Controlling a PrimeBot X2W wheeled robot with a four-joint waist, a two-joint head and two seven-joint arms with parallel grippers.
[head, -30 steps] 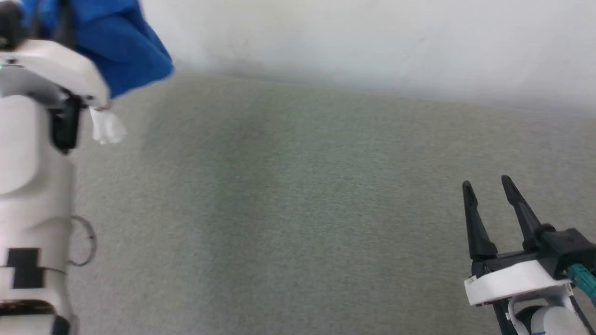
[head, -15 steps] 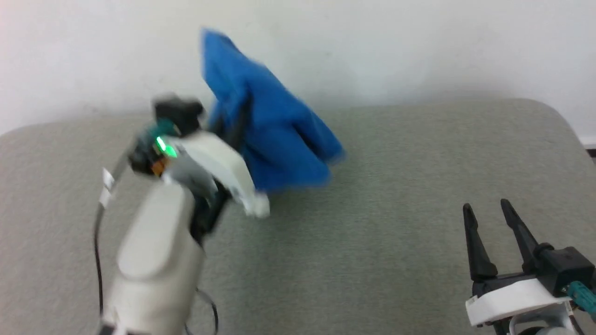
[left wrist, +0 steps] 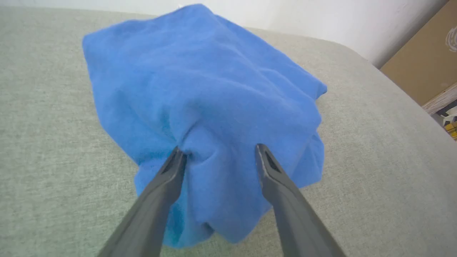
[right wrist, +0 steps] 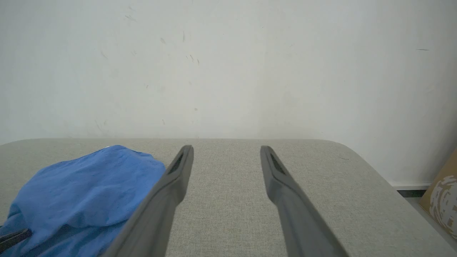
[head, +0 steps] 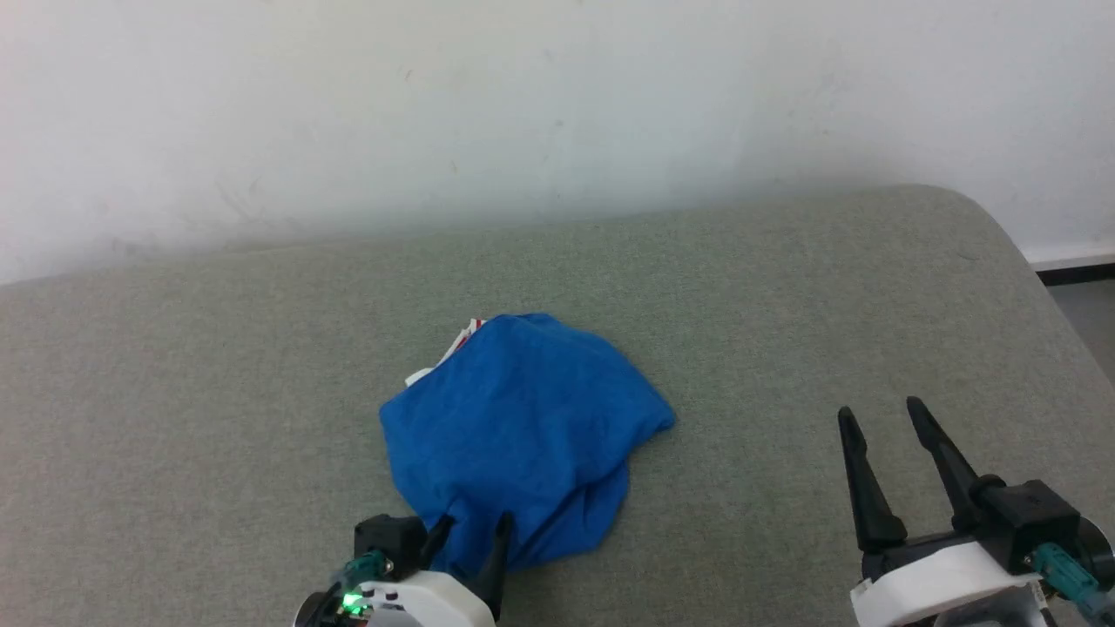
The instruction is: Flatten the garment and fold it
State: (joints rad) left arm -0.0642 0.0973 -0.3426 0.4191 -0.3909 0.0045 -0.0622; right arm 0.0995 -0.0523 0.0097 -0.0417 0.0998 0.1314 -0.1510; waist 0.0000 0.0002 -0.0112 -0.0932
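Observation:
The garment point(head: 523, 427) lies in a crumpled blue heap in the middle of the grey table point(head: 784, 287), with a bit of white and red-striped trim poking out at its far left edge. My left gripper point(head: 470, 527) is at the heap's near edge, open, its fingers spread with a bulge of blue cloth between them. In the left wrist view the garment point(left wrist: 200, 82) rises beyond the left gripper point(left wrist: 219, 150), and the left fingertip point(left wrist: 176, 159) presses into a fold. My right gripper point(head: 878, 409) stands open over bare table to the right. The right wrist view has the garment point(right wrist: 82, 182) left of the right gripper point(right wrist: 226, 148).
A white wall point(head: 557, 104) runs behind the table's far edge. The table's rounded right corner point(head: 1002, 218) drops to the floor. A brown cardboard box point(left wrist: 421, 64) stands past that corner, also seen as a box point(right wrist: 442, 200) in the right wrist view.
The head camera has shifted. The garment, held aloft by my left gripper, now lies heaped on the table, and the left gripper has opened. The right gripper stays open.

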